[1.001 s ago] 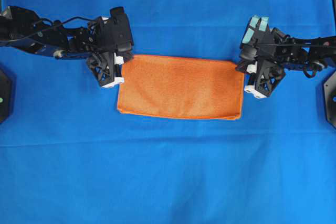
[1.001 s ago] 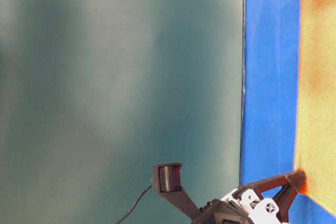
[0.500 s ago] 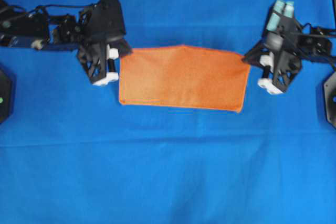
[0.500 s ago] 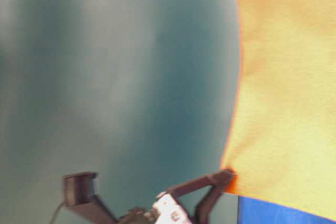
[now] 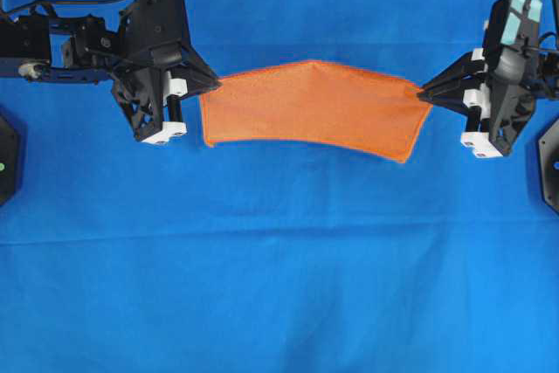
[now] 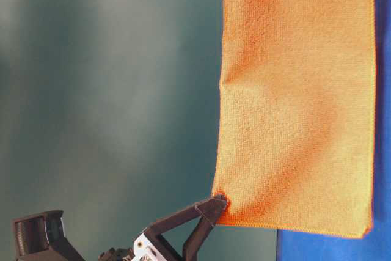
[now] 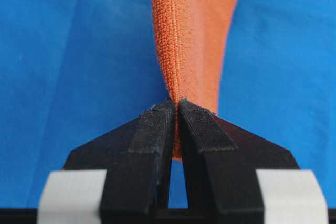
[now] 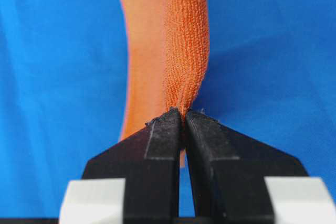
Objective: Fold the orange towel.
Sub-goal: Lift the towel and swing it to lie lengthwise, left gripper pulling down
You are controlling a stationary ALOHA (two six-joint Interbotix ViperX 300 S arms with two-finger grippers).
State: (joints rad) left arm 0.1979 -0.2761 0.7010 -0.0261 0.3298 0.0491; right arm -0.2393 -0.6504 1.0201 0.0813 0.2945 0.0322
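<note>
The orange towel [image 5: 314,109] hangs stretched between both grippers above the blue cloth, its lower edge sagging. My left gripper [image 5: 214,85] is shut on the towel's left top corner; in the left wrist view the towel [image 7: 184,35] runs straight out from the pinched tips [image 7: 176,103]. My right gripper [image 5: 425,93] is shut on the right top corner, the towel [image 8: 181,40] rising from its tips [image 8: 182,112]. In the table-level view the towel [image 6: 299,102] hangs as a flat sheet with one gripper [image 6: 219,201] pinching its corner.
A large blue cloth [image 5: 279,268] covers the whole table. Black arm bases sit at the left edge [image 5: 7,159] and right edge [image 5: 550,163]. A dark grey-green backdrop [image 6: 104,102] fills the left of the table-level view.
Both grippers have lifted the towel off the blue cloth and moved apart and toward the far side; the towel now hangs taut instead of lying flat.
</note>
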